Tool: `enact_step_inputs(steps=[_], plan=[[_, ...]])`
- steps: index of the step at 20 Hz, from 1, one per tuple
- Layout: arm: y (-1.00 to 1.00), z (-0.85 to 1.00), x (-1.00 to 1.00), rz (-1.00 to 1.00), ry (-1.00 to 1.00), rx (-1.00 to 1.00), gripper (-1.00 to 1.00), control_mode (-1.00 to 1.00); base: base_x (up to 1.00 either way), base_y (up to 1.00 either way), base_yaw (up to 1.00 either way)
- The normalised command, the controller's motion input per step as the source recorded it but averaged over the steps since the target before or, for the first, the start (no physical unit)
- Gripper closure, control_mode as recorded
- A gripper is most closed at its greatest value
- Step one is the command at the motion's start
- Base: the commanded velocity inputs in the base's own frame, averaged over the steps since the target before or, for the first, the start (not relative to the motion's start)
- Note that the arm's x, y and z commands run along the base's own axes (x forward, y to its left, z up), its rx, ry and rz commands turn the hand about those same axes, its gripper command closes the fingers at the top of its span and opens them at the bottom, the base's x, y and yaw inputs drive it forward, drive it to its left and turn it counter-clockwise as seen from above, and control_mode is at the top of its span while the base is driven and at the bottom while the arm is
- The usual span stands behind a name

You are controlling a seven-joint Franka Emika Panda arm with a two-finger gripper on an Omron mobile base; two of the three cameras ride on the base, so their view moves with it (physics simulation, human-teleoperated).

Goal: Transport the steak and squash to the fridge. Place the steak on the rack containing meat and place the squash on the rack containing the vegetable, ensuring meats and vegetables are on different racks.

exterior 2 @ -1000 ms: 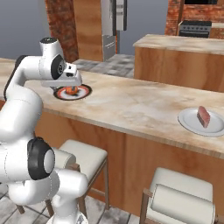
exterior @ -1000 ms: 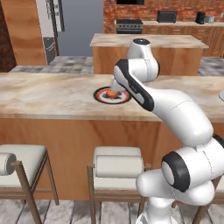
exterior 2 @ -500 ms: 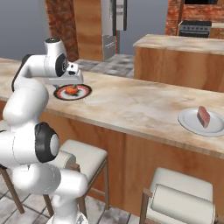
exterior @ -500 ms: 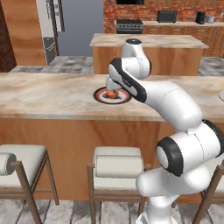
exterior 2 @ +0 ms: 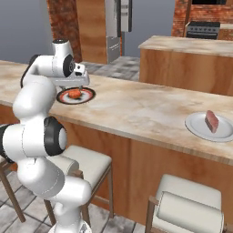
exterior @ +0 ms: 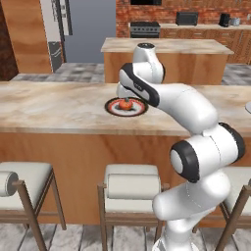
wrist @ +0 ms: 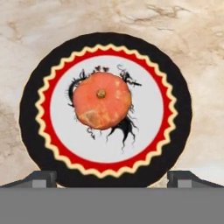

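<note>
Gripper: while it is hanging above the plate, the gripper [wrist: 112, 177] is standing with its jaws spread wide and nothing between them; the two dark fingertips [wrist: 38, 178] are showing at the lower edge of the hand view, one at each side of the plate's rim; in the right base view the gripper [exterior 2: 78, 80] is sitting just above the plate's far edge
Squash: the squash [wrist: 102, 106] is lying round and orange, stem end up, near the middle of the plate, apart from both fingertips; it is also showing in the left base view [exterior: 126, 103] and the right base view [exterior 2: 74, 94]
Plate: the plate [wrist: 175, 109], black-rimmed with a red and cream scalloped ring around a white centre, is resting flat on the counter [exterior: 54, 105]
Steak: the steak [exterior 2: 211, 121] is sitting on a white plate [exterior 2: 196, 129] further along the same counter, well apart from the gripper
Fridge: the fridge [exterior: 88, 30] is standing open in the background beyond the counter, with its handle [exterior: 64, 17] showing; in the right base view it is standing at the top [exterior 2: 117, 25]
Stools: cushioned stools [exterior: 133, 185] are standing under the counter's near edge
</note>
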Motion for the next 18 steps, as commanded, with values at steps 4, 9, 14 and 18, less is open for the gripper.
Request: enact_step_inputs(steps=[4,9,14,18], plan=[[0.03,-0.18,0.07,0.00,0.00,0.00,-1.00,-1.00,0.00,0.00,0.00],[0.06,-0.23,0.10,0.00,0.00,0.00,-1.00,-1.00,0.00,0.00,0.00],[0.06,-0.19,0.10,0.00,0.00,0.00,-1.00,-1.00,0.00,0.00,0.00],[0.10,-0.16,0.21,0.00,0.00,0.00,-1.00,-1.00,0.00,0.00,0.00]])
